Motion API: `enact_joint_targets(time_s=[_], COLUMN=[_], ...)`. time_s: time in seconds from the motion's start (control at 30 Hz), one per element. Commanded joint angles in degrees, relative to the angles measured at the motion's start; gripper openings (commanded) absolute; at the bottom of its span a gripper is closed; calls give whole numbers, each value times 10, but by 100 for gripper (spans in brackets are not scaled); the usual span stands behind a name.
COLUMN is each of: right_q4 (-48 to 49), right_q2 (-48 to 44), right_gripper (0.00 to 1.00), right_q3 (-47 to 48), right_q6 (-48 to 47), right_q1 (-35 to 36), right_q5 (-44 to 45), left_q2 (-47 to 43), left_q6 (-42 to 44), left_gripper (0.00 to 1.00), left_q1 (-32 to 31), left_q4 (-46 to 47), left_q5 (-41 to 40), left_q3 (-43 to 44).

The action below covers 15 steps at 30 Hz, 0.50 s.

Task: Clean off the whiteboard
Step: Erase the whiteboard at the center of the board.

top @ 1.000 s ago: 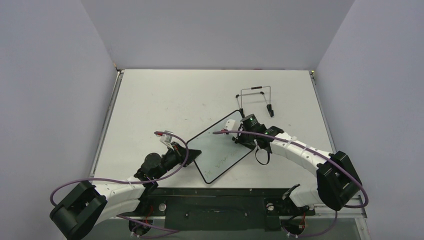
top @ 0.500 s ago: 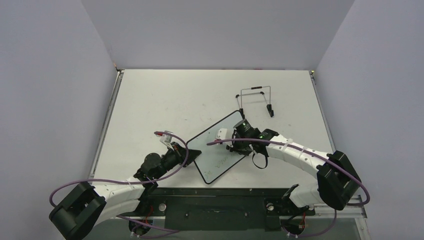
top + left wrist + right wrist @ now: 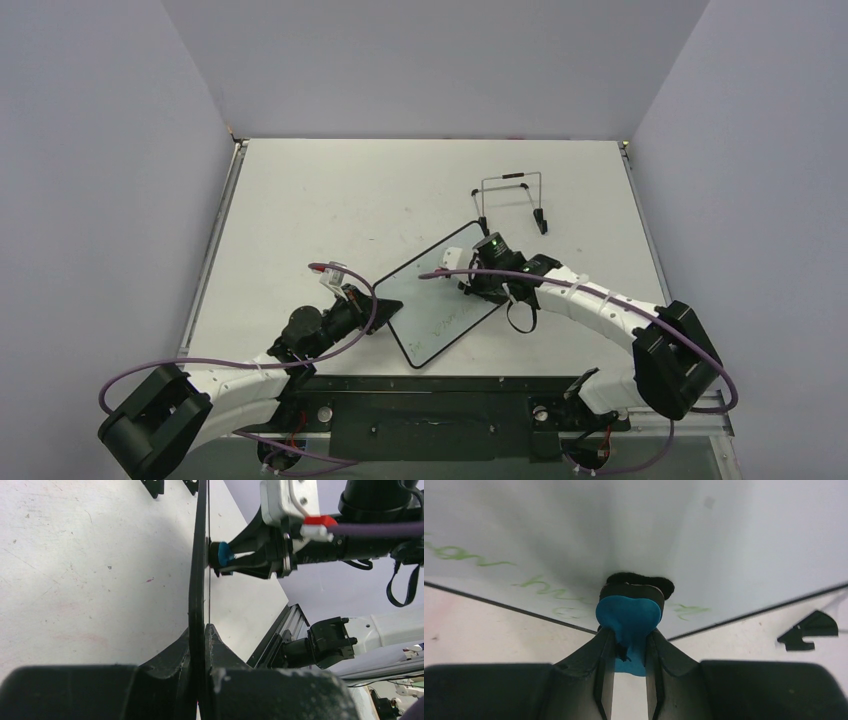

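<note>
White table [image 3: 300,200], eraser [image 3: 628,615] against whiteboard [image 3: 432,308]

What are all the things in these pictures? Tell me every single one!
whiteboard: one, white with a black frame, middle of the table, turned cornerwise
green writing: a few faint scribbles, green, on the whiteboard
eraser: one, blue and black, pressed against the whiteboard
wire stand: one, silver wire with black feet, on the table beyond the whiteboard
table: one, white, under everything
left gripper: one, black, shut on the whiteboard's edge
right gripper: one, black, shut on the eraser
</note>
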Motion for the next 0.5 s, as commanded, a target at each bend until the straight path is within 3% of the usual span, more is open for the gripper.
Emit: enact_joint_targets(time_s=[0.0, 0.3, 0.47], right_q4=[-17, 19, 13], right_q2=[5, 2, -10], right_gripper=[0, 0, 0], right_q3=[21, 21, 19], right_q6=[-24, 7, 8], right_q1=[45, -1, -20], right_q5=[-75, 13, -8], left_q2=[-13, -14, -9], left_q6=[-8, -6, -6], left_gripper=[0, 0, 0], left_q1=[-5, -5, -5], left_q4=[84, 79, 84], left_q5=[18, 20, 22], left_q3=[17, 21, 22])
